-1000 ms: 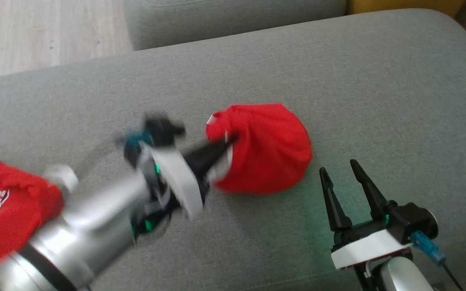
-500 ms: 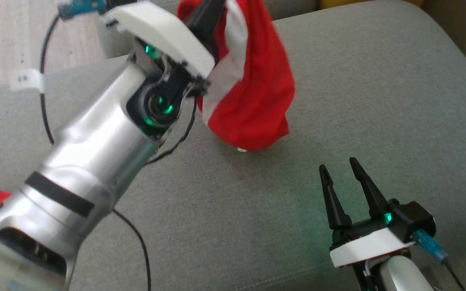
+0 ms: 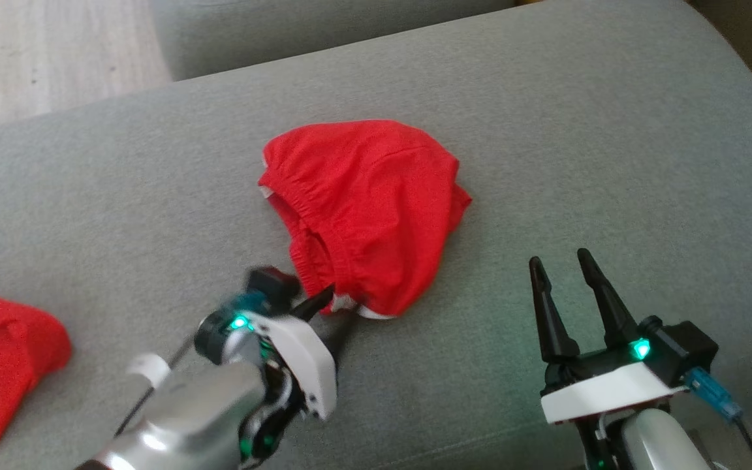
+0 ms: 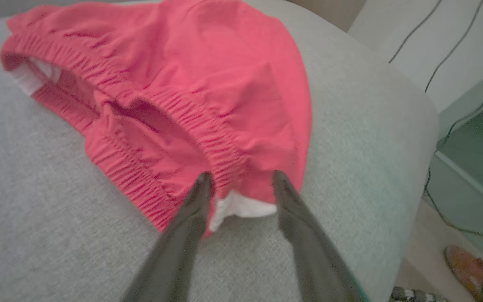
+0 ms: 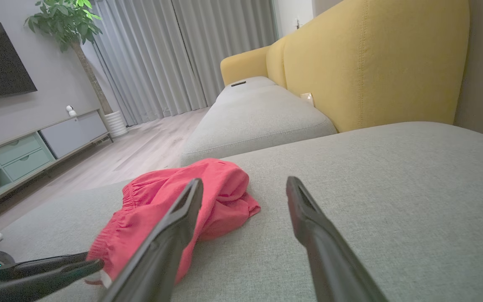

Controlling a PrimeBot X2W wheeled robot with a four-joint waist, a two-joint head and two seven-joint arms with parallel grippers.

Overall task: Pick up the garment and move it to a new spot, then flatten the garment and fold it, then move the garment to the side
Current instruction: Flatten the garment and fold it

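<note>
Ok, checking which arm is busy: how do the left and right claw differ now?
The left claw sits at the garment's hem, tips either side of its white edge; the right claw is clear of it, over grey cushion. The left claw slants toward the garment; the right claw points past its side. Both stand open, holding nothing.

Head view was evenly lit with soft daylight and faint shadows. Green LED glow spilled on the sofa [image 3: 611, 163] near the right gripper [image 3: 560, 258]. Left gripper [image 3: 331, 312] was motion-blurred. Left wrist view was soft and washed out, fingers [image 4: 183, 235] defocused. Right wrist view was dimmer, edges bowed.
</note>
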